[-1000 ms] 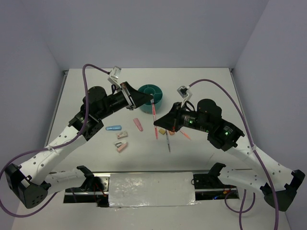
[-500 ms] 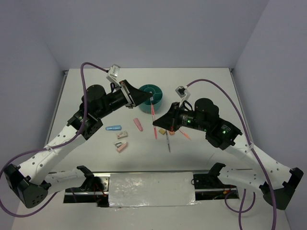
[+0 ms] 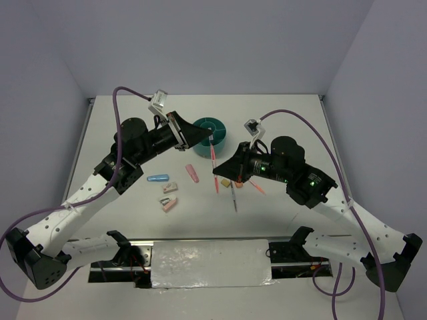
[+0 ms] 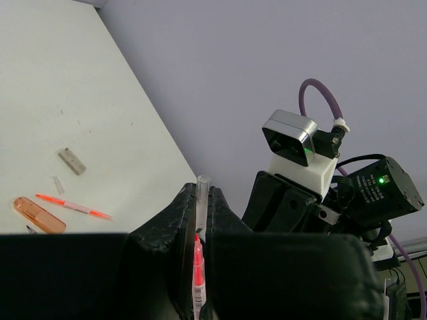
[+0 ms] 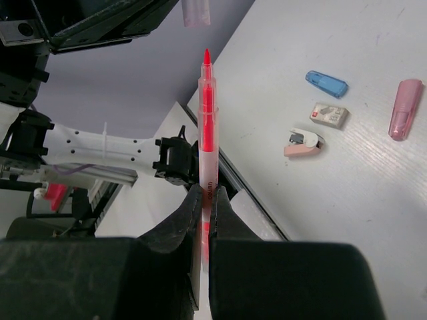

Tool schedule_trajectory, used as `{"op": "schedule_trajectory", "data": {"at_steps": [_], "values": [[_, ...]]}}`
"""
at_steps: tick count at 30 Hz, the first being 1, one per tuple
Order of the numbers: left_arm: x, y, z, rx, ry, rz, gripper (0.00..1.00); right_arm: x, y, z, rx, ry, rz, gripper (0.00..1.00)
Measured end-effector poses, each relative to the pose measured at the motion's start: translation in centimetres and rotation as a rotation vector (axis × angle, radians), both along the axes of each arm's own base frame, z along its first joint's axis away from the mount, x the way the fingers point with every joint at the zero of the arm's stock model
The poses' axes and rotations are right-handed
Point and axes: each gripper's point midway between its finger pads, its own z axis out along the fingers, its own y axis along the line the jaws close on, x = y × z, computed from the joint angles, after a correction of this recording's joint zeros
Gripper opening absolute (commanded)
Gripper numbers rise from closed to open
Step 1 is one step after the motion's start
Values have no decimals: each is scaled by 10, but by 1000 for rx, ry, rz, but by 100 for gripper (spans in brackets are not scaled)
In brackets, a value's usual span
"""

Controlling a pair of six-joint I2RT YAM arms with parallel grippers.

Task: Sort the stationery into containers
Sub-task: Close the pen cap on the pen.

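My right gripper (image 3: 216,172) (image 5: 205,193) is shut on a pink-red pen (image 5: 207,120) (image 3: 213,159), which it holds in the air with the bare tip pointing at my left gripper (image 3: 209,140) (image 4: 199,190). The left gripper is shut on a clear pen cap (image 4: 201,200) that sticks out past its fingertips. In the right wrist view the cap (image 5: 195,12) sits just beyond the pen tip, with a small gap. The round teal tub (image 3: 212,128) stands right behind the left gripper, partly hidden by it.
On the table lie a blue capsule (image 3: 157,178), a pink capsule (image 3: 192,173), a pink-white block (image 3: 171,189), a grey block (image 3: 164,200) and a pink block (image 3: 168,207). Near the right gripper are a tan block (image 3: 227,181), a thin pen (image 3: 234,197) and an orange pen (image 3: 257,187).
Both wrists have stayed in nearly the same place. The pen stays in the right gripper and the cap in the left. The loose pieces have not moved.
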Motion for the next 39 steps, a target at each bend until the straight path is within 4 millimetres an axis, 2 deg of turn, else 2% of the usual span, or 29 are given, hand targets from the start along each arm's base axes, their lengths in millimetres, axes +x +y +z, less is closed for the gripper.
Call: {"op": "schedule_trajectory", "data": {"at_steps": [18, 29, 39], "values": [[-5, -2, -1, 3, -3, -31, 0, 2, -2, -3, -11, 6, -15, 0], [-5, -2, -7, 25, -7, -32, 0, 2, -2, 7, -2, -9, -15, 0], [-6, -3, -7, 24, -7, -39, 0, 5, -2, 4, -12, -5, -25, 0]]}}
